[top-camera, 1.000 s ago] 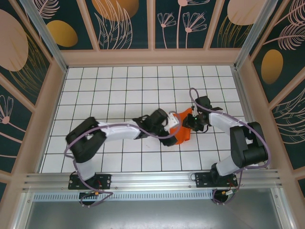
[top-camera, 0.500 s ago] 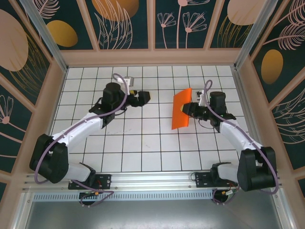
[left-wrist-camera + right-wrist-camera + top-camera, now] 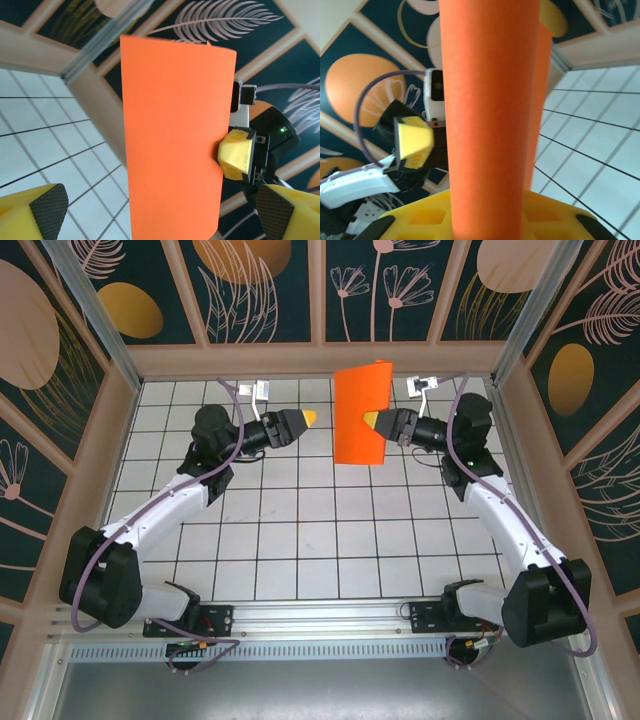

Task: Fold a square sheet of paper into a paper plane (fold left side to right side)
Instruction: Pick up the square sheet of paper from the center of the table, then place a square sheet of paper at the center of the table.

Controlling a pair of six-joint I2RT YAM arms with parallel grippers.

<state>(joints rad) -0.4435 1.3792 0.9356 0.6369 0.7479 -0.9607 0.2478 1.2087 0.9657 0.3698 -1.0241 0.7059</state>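
Note:
The square sheet of paper [image 3: 361, 415] is a bright orange folded rectangle, held upright in the air near the back wall. My right gripper [image 3: 373, 421] is shut on its right edge, and the paper [image 3: 490, 110] rises out of the yellow jaws [image 3: 490, 222] in the right wrist view. My left gripper [image 3: 307, 418] is open, a short way left of the sheet and pointing at it. In the left wrist view the paper [image 3: 175, 140] stands between my wide-apart fingertips [image 3: 47, 207], apart from them. A paper plane is out of view.
The white tiled floor [image 3: 300, 530] lies below both raised arms. The beige back ledge [image 3: 250, 360] and the patterned wall panels stand just behind the paper. Side walls [image 3: 530, 440] close in the cell on the left and right.
Both arms have risen from the middle of the floor. The right gripper carried the paper up and toward the back wall. The left gripper swung away left and now faces the sheet.

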